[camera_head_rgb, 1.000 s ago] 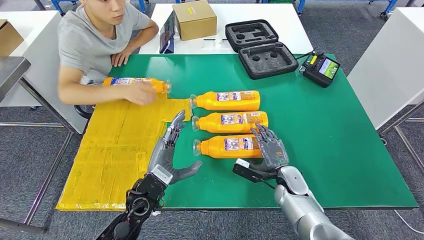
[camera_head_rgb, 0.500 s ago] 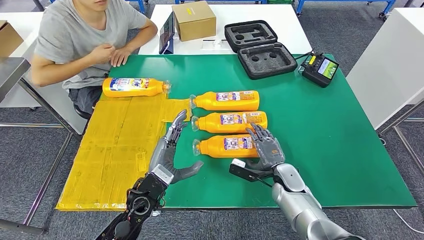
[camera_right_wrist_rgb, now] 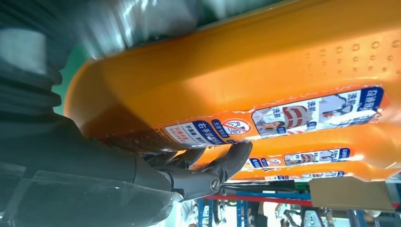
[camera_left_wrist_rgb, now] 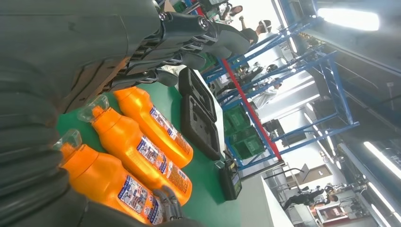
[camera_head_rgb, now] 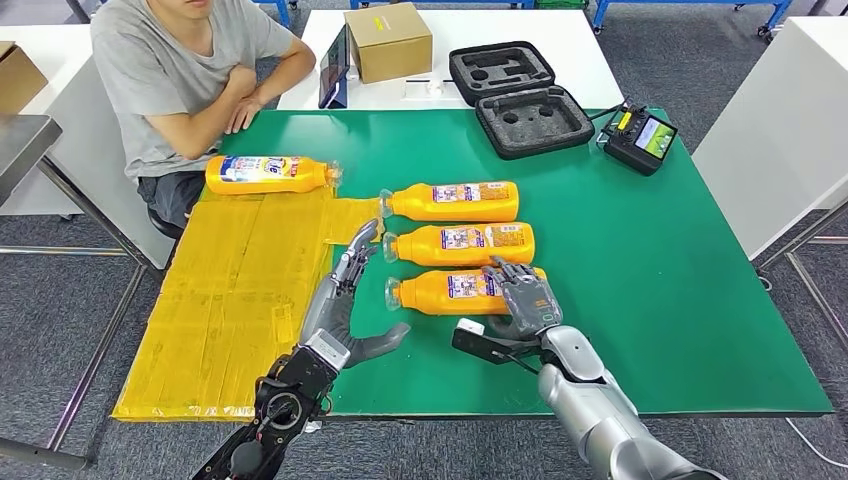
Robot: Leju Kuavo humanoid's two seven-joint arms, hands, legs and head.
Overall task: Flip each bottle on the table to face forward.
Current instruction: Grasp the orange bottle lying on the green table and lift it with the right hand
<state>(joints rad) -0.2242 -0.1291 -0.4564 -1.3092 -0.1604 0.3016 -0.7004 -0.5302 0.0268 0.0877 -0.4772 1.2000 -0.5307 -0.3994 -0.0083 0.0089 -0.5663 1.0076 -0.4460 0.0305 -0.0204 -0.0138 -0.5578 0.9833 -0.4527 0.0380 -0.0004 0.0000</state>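
Orange bottles (camera_head_rgb: 452,243) with blue-and-white labels on green table (camera_head_rgb: 660,280), yellow sheet (camera_head_rgb: 230,300) beside.

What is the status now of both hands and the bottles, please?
Right hand fingers wrapped over nearest bottle. Left hand open beside its cap. Two more bottles behind, a fourth on yellow mat. Nothing in the way.

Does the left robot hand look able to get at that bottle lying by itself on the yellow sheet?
Probably yes, with a forward reach. The left robot hand is open and holds nothing, and bare yellow sheet lies between it and the lone bottle. Whether the arm stretches that far is uncertain.
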